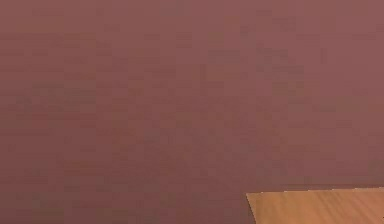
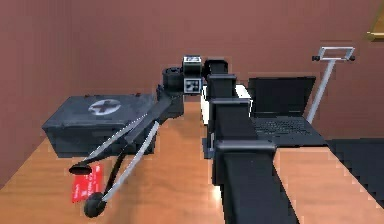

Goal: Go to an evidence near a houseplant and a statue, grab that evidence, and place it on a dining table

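A small red card (image 2: 88,180) sits at the tips of the gripper (image 2: 87,189), over the near left of a wooden table (image 2: 172,175). Whether the gripper holds the card cannot be told. A laptop (image 2: 280,108) stands open at far right.

Arm (image 2: 245,175) outstretched, hand (image 2: 88,188) angled downward

Smooth, warm wood tabletop (image 2: 175,185) — matt dark case (image 2: 95,118), matt plain wall (image 1: 150,90)
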Tool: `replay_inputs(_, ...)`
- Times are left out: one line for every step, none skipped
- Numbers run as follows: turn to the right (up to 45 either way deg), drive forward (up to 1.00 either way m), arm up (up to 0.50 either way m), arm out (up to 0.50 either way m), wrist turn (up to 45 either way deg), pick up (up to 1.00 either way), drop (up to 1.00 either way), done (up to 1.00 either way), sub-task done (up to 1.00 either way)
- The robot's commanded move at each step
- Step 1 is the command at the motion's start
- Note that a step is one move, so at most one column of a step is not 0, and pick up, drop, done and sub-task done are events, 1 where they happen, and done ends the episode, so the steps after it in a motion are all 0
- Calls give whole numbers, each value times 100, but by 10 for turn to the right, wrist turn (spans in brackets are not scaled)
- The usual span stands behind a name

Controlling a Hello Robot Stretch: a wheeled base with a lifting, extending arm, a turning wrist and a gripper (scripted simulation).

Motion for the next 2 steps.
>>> replay_inputs(0,0,0,0,450,0,0,0,0)
replay_inputs(0,0,0,0,450,0,0,0,0)
